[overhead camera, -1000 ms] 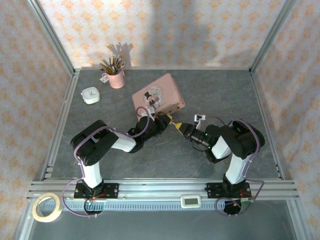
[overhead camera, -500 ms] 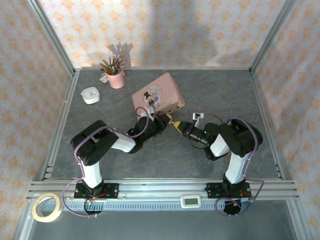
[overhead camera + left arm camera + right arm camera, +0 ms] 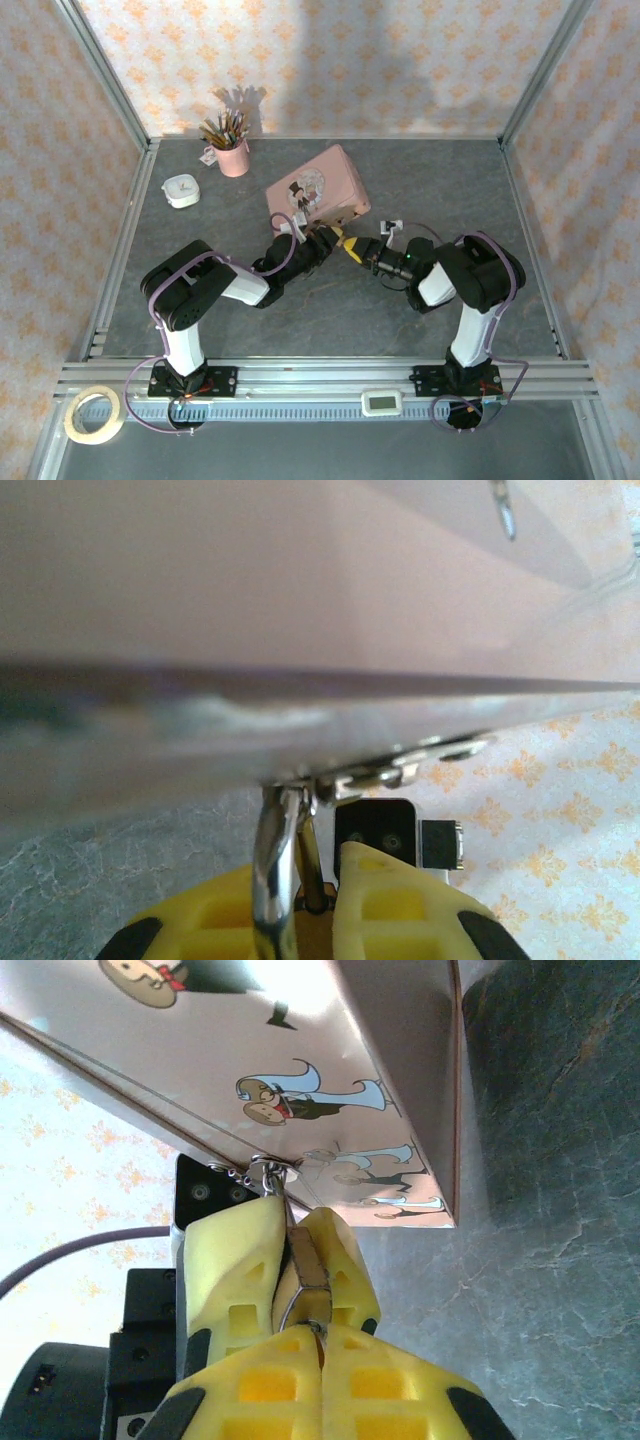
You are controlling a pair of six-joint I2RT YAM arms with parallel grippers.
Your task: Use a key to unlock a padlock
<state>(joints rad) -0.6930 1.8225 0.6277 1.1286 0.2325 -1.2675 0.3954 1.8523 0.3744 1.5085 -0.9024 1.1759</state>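
The padlock (image 3: pixel 303 1257) is hanging by its wire shackle (image 3: pixel 272 870) from the clasp (image 3: pixel 268 1167) on the pink tin (image 3: pixel 318 185), at the tin's near-right corner, just below its edge. The left gripper (image 3: pixel 300 900) is clamping the brass body btwn its yellow pads, prob. to stop it swinging on the thin loop and to keep the keyhole end facing away from the tin, twd the other arm.

The key (image 3: pixel 317 1328) is sitting right at that free end, on the side of the lock farthest from the tin. The right gripper (image 3: pixel 320 1360) is pinching it with pads pressed together, only a grey sliver sticking out in front. It's lining up w/ the lock's long axis, so I'd judge the step in hand is insertion or the turn. Can't tell if the tip is in the slot or just touching.

The shackle is reading as closed, so the lock is prob. not yet open. The pencil cup (image 3: pixel 232 150) is standing well behind-left of the tin, out of the way.
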